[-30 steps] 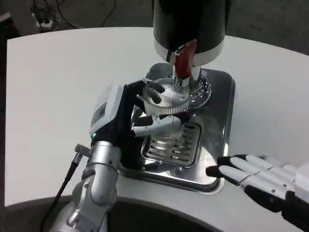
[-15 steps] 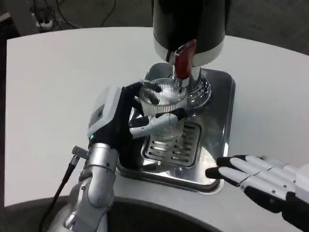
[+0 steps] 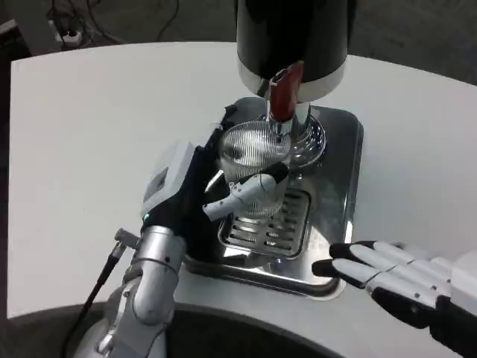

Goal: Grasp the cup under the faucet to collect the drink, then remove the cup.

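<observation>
The cup (image 3: 252, 165) stands upright, mouth up, on the steel drip tray (image 3: 339, 216), directly under the red faucet (image 3: 283, 95) of the black dispenser (image 3: 292, 37). The left hand (image 3: 195, 186) has opened at its left, only the thumb still across its front. White table (image 3: 89, 134) lies open to the left. The right hand (image 3: 395, 274) hovers above the table, fingers spread, holding nothing, just beside the tray's near right corner.

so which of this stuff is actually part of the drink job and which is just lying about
Part of the job:
- ribbed clear cup, standing under the faucet
- faucet with red lever on the black drink dispenser
- steel drip tray with its grate
- left robot hand, opened to release the cup

Just lying about:
- right robot hand, hovering open by the tray's corner
- cables on the floor beyond the white table
</observation>
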Available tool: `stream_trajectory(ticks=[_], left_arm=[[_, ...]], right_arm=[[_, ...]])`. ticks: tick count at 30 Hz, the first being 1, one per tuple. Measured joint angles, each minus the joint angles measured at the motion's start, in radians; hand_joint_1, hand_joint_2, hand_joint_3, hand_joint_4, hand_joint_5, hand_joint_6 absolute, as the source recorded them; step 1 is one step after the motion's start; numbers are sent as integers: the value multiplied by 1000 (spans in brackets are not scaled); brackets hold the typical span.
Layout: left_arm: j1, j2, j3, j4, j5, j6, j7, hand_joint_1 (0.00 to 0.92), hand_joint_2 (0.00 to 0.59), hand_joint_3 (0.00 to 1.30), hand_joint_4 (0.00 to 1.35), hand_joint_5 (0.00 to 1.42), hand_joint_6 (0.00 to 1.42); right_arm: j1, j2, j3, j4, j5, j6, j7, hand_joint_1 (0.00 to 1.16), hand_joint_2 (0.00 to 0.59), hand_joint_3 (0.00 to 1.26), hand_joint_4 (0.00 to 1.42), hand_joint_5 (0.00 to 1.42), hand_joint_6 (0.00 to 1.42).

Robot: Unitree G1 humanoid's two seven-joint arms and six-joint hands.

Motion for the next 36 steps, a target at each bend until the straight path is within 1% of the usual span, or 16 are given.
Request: stream_trajectory(ticks=[3,6,8,10,11,15,20,23,25,27,32,36], left_arm=[[0,2,-4,4,-2,-5,-10,205,84,45,56,258,177],[0,7,-5,7,-2,-15,-21,158,84,9,2,167,95],[0,9,-6,10,-4,-21,-39,65,81,0,0,75,36],[0,10,-6,13,-12,-26,-56,9,89,0,0,34,2],[0,10,-6,20,-20,-35,-72,2,90,0,0,29,0],[0,11,-4,39,-45,-58,-100,0,92,40,0,3,0],[0,11,-1,46,-49,-71,-100,0,91,49,0,0,0],[0,12,-1,46,-48,-72,-100,0,51,2,0,0,0],[0,14,-1,46,-47,-72,-100,0,26,0,0,0,0],[0,17,-2,43,-45,-72,-108,0,14,0,0,0,0],[5,26,-1,26,-45,-72,-117,0,3,0,0,0,0],[33,42,9,-32,-70,-71,-146,0,0,0,0,0,0]], right_arm=[[-3,0,2,0,0,7,0,485,450,74,0,0,0],[-5,0,3,0,0,10,0,485,450,74,0,0,0],[-8,0,7,0,0,12,0,485,450,74,0,0,0],[-11,0,9,0,0,15,0,485,450,74,0,0,0],[-13,0,12,0,0,16,0,485,450,74,0,0,0],[-20,0,24,0,0,20,0,485,450,74,0,0,0],[-23,0,35,0,-1,28,0,485,450,74,0,0,0],[-29,0,37,0,-3,31,0,487,453,74,0,0,0],[-32,0,39,0,-3,32,0,488,455,74,0,0,0],[-33,0,41,0,-3,33,0,490,456,74,0,0,0],[-35,0,43,0,-4,34,0,492,458,74,0,0,0],[-38,0,50,0,-13,35,0,494,458,74,0,0,0]])
